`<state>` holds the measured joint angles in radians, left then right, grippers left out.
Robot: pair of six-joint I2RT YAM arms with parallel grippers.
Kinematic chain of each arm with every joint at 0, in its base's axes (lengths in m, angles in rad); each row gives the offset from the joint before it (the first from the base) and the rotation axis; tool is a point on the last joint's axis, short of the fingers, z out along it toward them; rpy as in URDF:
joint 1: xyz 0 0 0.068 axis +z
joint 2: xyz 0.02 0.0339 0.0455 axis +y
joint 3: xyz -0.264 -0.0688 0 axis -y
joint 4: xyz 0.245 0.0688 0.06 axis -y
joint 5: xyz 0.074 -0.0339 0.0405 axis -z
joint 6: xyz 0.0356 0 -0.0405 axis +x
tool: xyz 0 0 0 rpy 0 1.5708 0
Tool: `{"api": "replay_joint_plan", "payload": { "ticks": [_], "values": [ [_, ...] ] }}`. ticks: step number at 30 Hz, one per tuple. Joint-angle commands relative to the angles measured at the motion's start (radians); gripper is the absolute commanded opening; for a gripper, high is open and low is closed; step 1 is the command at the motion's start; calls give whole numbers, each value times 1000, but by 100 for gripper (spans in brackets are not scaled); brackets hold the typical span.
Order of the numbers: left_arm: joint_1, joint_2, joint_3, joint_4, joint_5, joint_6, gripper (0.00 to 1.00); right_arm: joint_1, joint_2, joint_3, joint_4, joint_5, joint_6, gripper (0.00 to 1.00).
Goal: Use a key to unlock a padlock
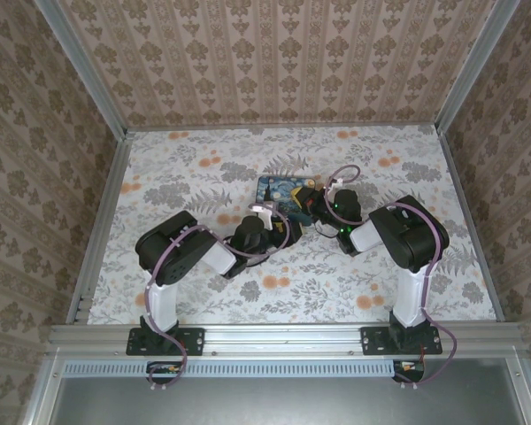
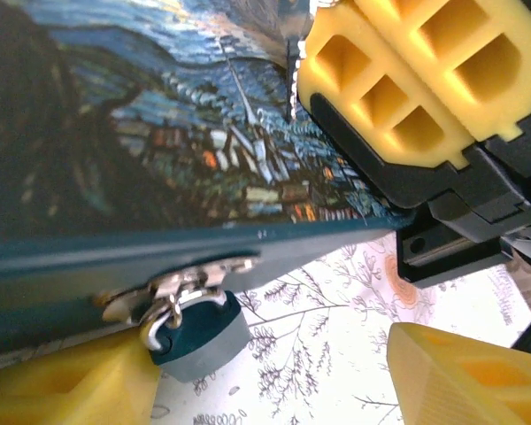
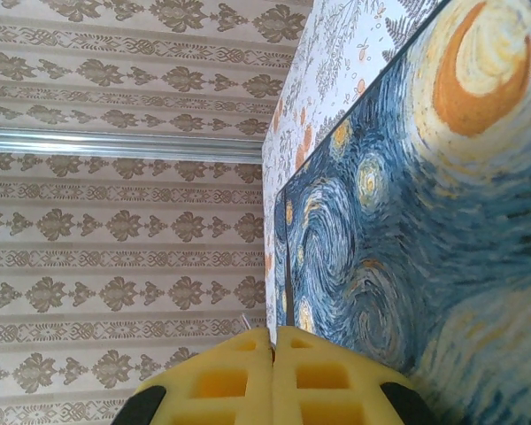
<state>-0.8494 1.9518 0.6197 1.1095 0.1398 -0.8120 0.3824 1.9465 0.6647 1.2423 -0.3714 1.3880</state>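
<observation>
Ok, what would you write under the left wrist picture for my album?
Teal padlock hangs from the clasp on the box, between the open left gripper's yellow fingers.

Beige damask walls (image 1: 283, 62) around a floral-print table (image 1: 186, 168).

The left arm (image 1: 173, 257) and right arm (image 1: 411, 237) share one build: glossy black joint housings, white tubular lower links and black base plates (image 1: 166, 339). Lilac cables (image 1: 341, 170) loop along each. Small green lights (image 1: 340, 207) glow at the right wrist. The left pincer (image 2: 265, 376) and right pincer (image 3: 273, 341) carry yellow fingers (image 2: 460, 376) moulded with square pockets, on black mounts.
</observation>
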Motion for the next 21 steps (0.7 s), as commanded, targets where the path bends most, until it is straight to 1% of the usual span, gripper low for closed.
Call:
{"api": "replay_joint_plan", "payload": {
  "ticks": [1, 9, 14, 18, 21],
  "values": [
    [1, 21, -29, 117, 21, -53, 69, -2, 16, -4, 46, 1, -1, 0],
    [-2, 29, -33, 103, -2, -63, 68, -2, 24, -9, 60, 3, 6, 0],
    [-3, 62, -11, 67, -26, -61, 64, -2, 23, -14, 61, 3, 8, 0],
    [-3, 88, 1, 62, -41, -60, 60, -2, 22, -14, 60, 4, 9, 0],
    [-4, 103, 11, 62, -47, -61, 55, -2, 24, -14, 60, 3, 9, 0]
  ]
}}
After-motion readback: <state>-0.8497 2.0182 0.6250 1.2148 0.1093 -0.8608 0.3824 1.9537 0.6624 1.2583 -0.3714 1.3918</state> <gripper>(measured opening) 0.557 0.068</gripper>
